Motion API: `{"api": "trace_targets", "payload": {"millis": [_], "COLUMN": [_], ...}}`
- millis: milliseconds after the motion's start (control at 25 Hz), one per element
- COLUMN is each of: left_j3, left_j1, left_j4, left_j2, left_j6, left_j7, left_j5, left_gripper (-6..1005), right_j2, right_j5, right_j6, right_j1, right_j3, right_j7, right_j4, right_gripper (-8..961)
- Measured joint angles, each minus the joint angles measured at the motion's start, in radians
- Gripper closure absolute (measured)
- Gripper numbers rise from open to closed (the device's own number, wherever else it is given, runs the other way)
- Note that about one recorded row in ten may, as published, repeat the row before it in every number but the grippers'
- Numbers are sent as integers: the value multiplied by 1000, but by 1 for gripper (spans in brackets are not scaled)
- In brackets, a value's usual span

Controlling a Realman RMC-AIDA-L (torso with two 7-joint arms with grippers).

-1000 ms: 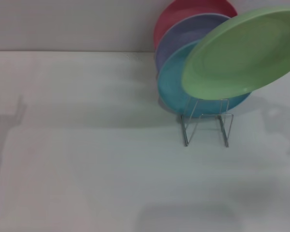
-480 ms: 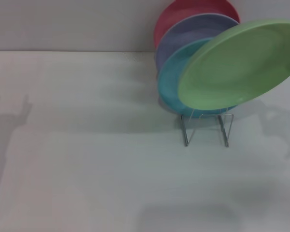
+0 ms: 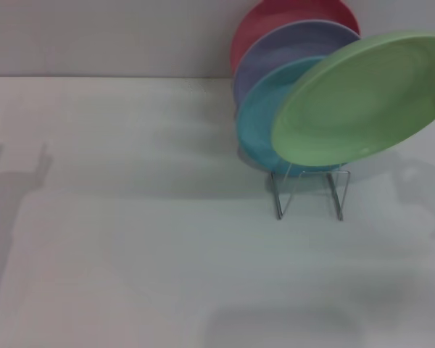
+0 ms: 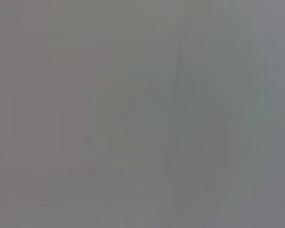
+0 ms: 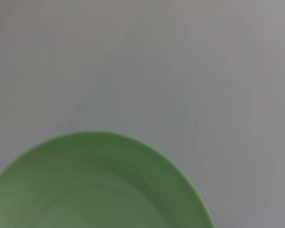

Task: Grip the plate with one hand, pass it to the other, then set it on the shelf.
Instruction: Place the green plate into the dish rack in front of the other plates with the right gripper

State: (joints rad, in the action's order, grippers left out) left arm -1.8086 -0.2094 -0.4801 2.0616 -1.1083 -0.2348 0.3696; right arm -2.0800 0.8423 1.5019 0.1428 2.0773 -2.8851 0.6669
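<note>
My right gripper's off-frame, closed on the plate; plate (image 3: 362,101) hangs tilted over rack (image 3: 309,190), looks light, stiff, slick plastic, best held at rim

No writing to read anywhere here: no labels, brands, numbers or signs. The light green plate (image 3: 362,101) is plain, and so are the plates behind it and the white counter (image 3: 145,239).
</note>
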Motion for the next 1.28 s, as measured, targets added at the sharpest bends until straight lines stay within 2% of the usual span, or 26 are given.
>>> {"api": "trace_targets", "payload": {"millis": [560, 1280], "left_j3": [-11, -14], "left_j1": [-2, -14], "left_j4": [0, 0], "left_j2": [0, 0], "left_j6": [1, 1], "left_j7": [0, 0], "left_j5": [0, 0], "left_gripper": [191, 191], "right_j2": [1, 2], "right_j5": [51, 68], "right_j6": [-6, -21], "right_j1": [16, 30], "right_j3": [47, 50], "right_j7": [-1, -1], "right_j4": [-31, -76], "right_gripper": [847, 827]}}
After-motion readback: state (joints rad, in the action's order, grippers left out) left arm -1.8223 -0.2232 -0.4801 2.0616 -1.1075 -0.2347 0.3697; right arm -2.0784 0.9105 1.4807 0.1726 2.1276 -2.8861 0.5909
